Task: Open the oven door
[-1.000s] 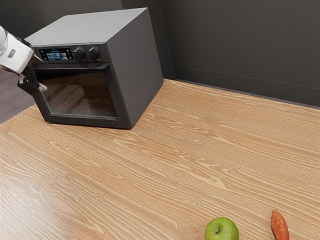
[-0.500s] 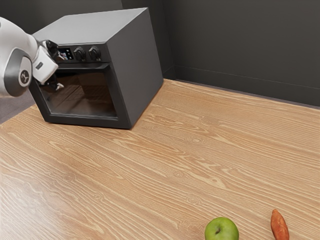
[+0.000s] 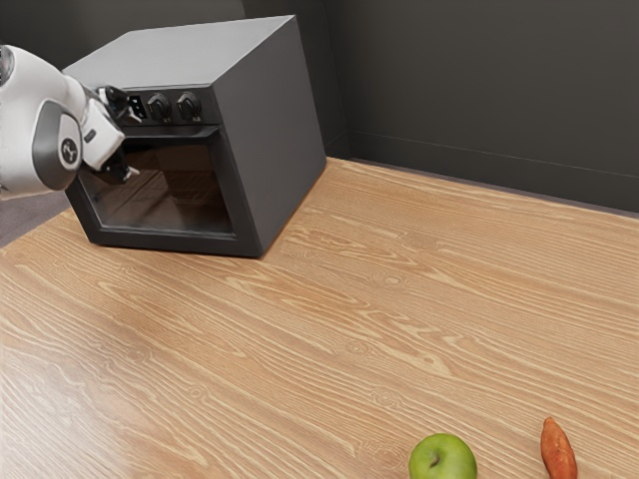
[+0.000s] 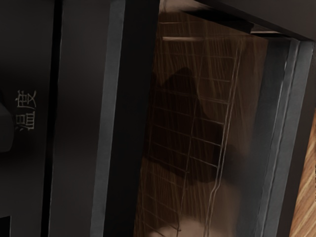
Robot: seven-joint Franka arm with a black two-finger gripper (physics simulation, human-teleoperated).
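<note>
My gripper [image 3: 131, 141] is open in front of the dark oven [image 3: 270, 130], one finger near the control panel and the other lower, before the glass. Between those heights runs the door's handle [image 3: 185, 133], along the upper edge of the door [image 3: 175, 185]. The door is closed, flush with the oven's front. In the wrist view, the handle [image 4: 107, 118] appears as a long bar beside the door's glass [image 4: 197, 118], with a wire rack behind the pane. Contact between fingers and handle cannot be made out.
Two knobs [image 3: 189, 106] sit on the control panel beside the gripper. On the wooden table [image 3: 329, 329], a green apple [image 3: 442, 458] and an orange-brown carrot-like item [image 3: 558, 451] lie far from the oven. A dark wall [image 3: 479, 90] stands behind.
The arm has come further into the exterior view from its left. My gripper has moved right along the oven front and turned, its fingers now one above the other. The oven has not moved.
</note>
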